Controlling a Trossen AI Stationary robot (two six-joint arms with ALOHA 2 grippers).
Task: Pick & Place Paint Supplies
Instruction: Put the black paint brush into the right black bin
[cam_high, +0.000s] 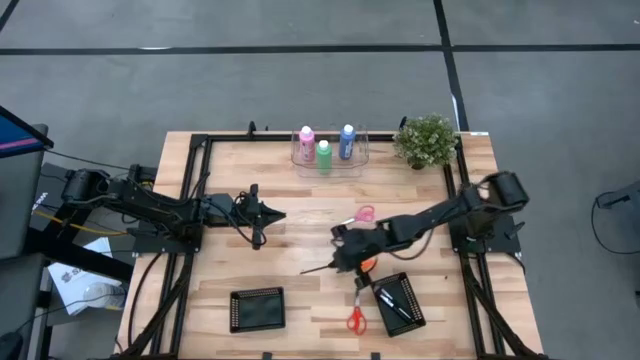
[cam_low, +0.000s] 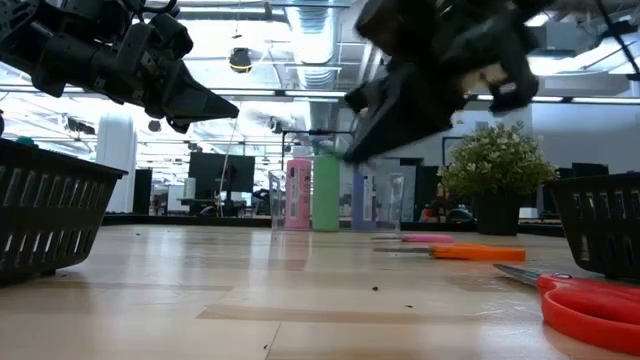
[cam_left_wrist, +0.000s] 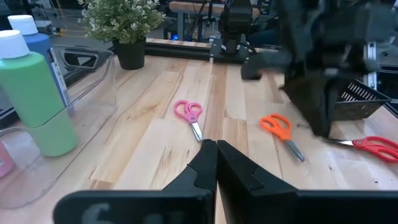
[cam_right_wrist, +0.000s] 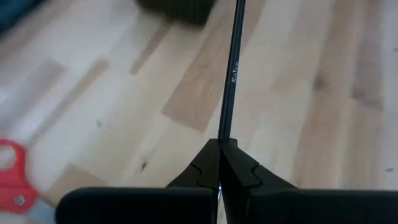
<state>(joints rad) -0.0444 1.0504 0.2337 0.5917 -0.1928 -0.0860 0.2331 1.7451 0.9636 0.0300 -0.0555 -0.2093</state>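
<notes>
Gripping a thin dark brush (cam_right_wrist: 231, 68) between closed fingers, the right tool (cam_high: 340, 262) hangs above the surface (cam_high: 300, 215) centre; the left tool (cam_high: 278, 215) hovers closed, empty.

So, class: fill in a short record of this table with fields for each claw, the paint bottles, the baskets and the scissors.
right claw: shut on a thin dark brush, held above the table's middle
left claw: shut, empty, over the left side of the table
paint bottles: pink bottle, green bottle and blue bottle stand in a clear tray at the far edge
baskets: left basket, right basket
scissors: pink scissors, orange scissors, red scissors
</notes>
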